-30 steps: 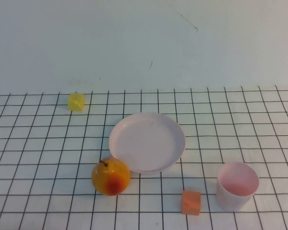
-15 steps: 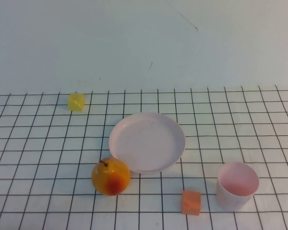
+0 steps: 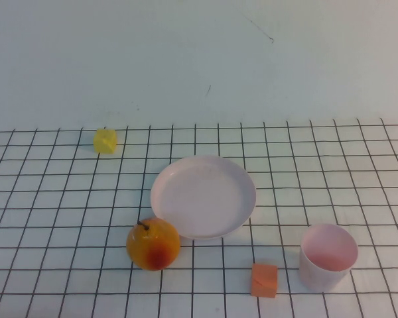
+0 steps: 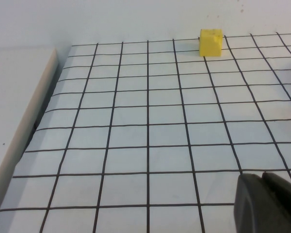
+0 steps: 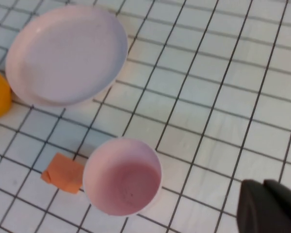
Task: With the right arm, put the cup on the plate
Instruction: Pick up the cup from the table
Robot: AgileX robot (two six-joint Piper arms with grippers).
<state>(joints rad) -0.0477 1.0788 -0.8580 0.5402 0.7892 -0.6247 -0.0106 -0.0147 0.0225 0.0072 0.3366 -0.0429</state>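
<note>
Reaching first: right gripper [image 5: 267,208] hangs above the table beside the cup [image 3: 328,256], jaws together (left gripper [image 4: 267,204] too, parked). Open, straddle one wall, then lift to the plate [image 3: 203,196].

One cup [image 3: 328,256], one plate [image 3: 203,196], one fruit [image 3: 152,244], two blocks (yellow [image 3: 105,140], orange [image 3: 264,279]).

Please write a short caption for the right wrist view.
Right gripper above the grid table, empty cup upright beside an orange block, plate bare.

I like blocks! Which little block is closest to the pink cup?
The orange block, right beside the cup. The yellow block sits far off behind the plate. The left hand and right hand touch nothing.
</note>
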